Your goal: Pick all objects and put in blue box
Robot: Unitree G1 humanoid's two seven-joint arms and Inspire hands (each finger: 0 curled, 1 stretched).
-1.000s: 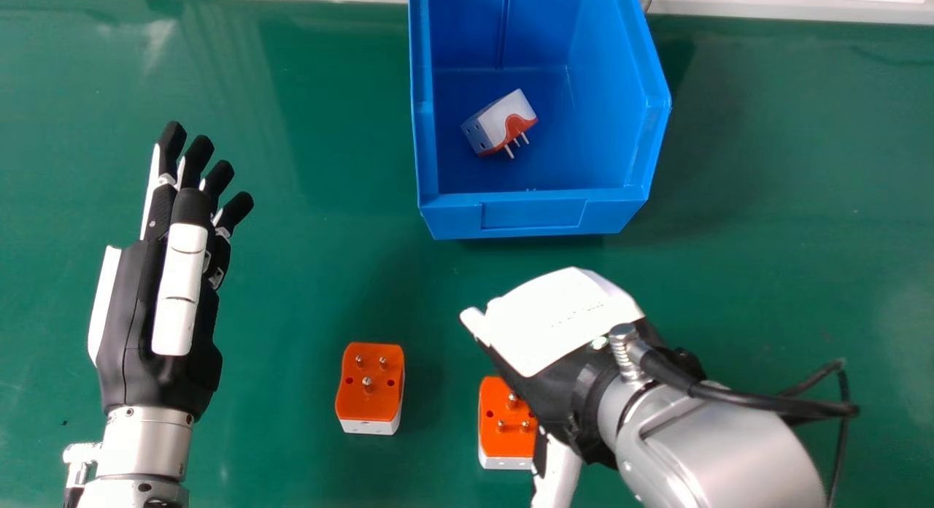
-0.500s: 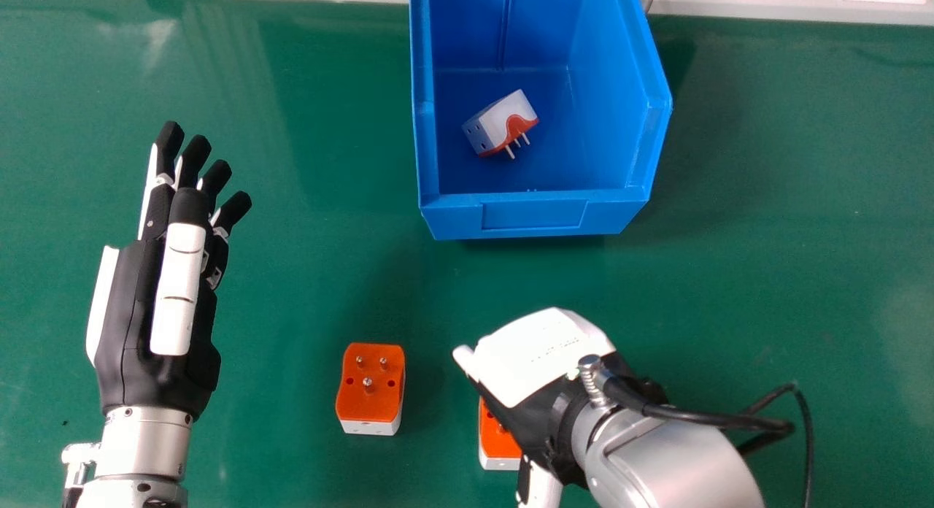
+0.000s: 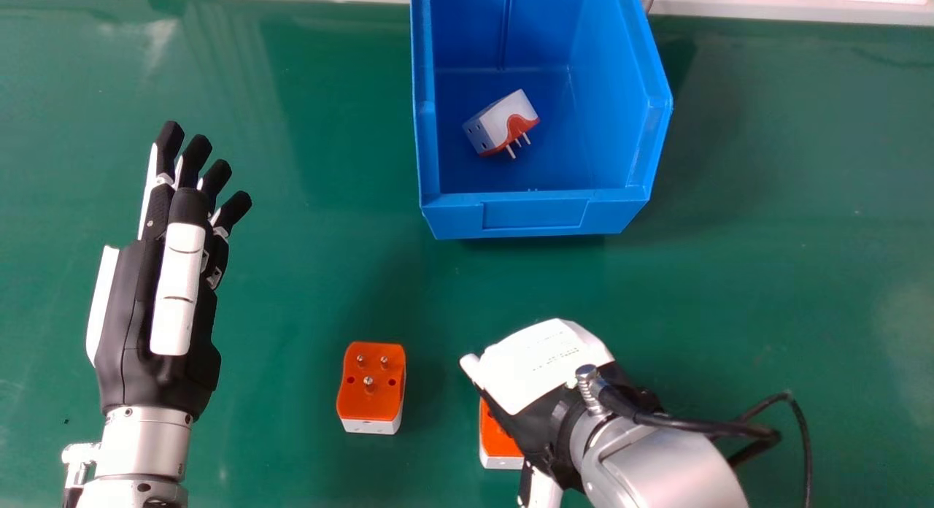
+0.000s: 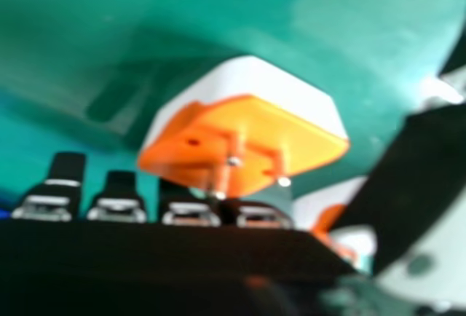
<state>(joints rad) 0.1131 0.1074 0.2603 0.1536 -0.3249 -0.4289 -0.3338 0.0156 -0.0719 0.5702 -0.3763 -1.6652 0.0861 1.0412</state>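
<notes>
The right hand (image 3: 540, 366), fingers and thumb apart, is above the counter (image 3: 292, 274). At its seven o'clock lies the near plug (image 3: 498, 439), partly covered; contact cannot be told. The second plug (image 3: 359, 406) lies at nine o'clock; beyond it, the left hand (image 3: 177, 296). At twelve, the box (image 3: 536, 214) contains the third plug (image 3: 505, 120).

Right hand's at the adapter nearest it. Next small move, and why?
Probably ease the right hand into line so that the adapter sits between thumb and fingers, then close. It already partly covers that adapter in the head view, but thumb and fingers stand apart, gripping nothing.
</notes>
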